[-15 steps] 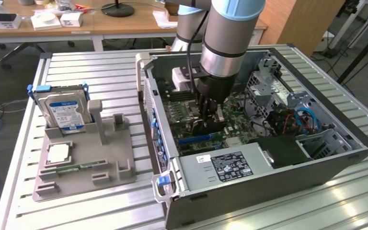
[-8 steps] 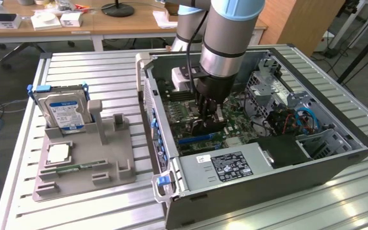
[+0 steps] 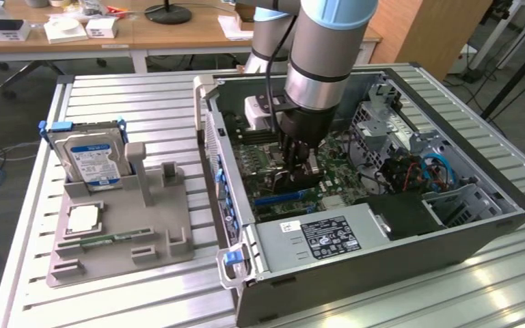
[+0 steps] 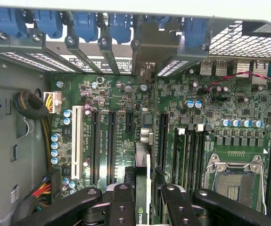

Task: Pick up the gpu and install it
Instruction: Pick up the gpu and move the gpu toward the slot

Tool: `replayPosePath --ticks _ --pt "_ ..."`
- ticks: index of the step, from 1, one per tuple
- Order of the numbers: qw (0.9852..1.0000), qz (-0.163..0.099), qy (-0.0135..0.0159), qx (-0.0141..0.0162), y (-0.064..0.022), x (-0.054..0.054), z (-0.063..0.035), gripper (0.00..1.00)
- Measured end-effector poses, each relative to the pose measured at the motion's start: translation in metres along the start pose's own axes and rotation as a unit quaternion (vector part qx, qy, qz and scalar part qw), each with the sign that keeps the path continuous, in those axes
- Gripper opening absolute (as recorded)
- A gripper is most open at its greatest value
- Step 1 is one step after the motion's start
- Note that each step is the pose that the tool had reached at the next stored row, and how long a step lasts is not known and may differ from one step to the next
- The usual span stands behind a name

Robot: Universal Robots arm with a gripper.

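Observation:
My gripper (image 3: 299, 162) reaches down into the open computer case (image 3: 481, 225), over the motherboard (image 4: 220, 108). In the wrist view the gpu (image 4: 143, 160) shows edge-on as a thin dark card between my fingers (image 4: 121, 205), and the gripper (image 4: 144, 209) is shut on it. Its pale metal bracket (image 4: 147, 52) lies at the case's rear slot row, among the blue latches. The card stands upright in line with the long black expansion slots (image 4: 110, 146). I cannot tell whether it sits fully in a slot. From the exterior view the gpu (image 3: 292, 183) is a dark shape under the gripper.
A silver hard drive (image 3: 85, 154) with a blue label stands in a grey holder tray (image 3: 117, 249) at the exterior view's left, with a processor (image 3: 82, 219) and a green memory stick (image 3: 107, 239) there. The power supply (image 3: 322, 236), cables (image 3: 426, 171) and drive cage (image 3: 459, 201) crowd the case.

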State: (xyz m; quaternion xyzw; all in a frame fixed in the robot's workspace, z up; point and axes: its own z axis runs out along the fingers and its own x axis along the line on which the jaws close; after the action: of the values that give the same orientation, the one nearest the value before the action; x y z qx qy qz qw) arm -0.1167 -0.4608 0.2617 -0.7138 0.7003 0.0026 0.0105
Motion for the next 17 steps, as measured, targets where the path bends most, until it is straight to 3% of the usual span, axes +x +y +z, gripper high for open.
replayPosePath --ticks 17 --pt "1.0000 0.000 0.0000 -0.0002 0.0002 0.0000 0.0008 0.26"
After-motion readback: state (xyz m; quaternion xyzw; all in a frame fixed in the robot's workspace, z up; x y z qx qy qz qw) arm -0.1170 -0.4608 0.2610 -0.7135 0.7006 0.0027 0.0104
